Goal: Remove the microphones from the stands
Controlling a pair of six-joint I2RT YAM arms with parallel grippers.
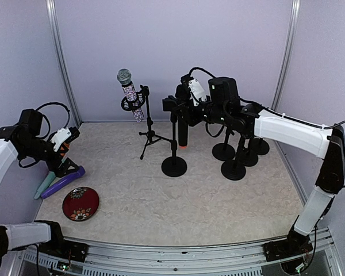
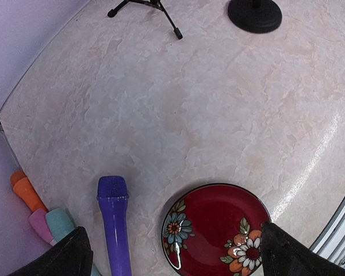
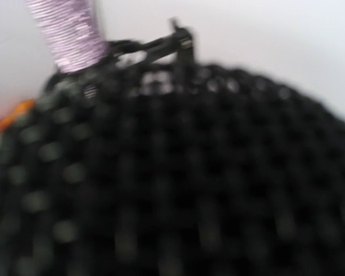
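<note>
A black microphone with an orange ring at its lower end hangs upright just right of the pole of a round-base stand, level with the stand's clip. My right gripper is shut on its upper part. In the right wrist view the blurred black mesh head fills the frame and hides my fingers. A glittery pink microphone sits tilted in a tripod stand, and its handle shows in the right wrist view. My left gripper is wide open and empty at the far left.
A purple microphone lies under my left gripper, with teal, pink and orange ones beside it at the wall. A red flowered plate lies near the front left. Four empty round-base stands stand at the back right.
</note>
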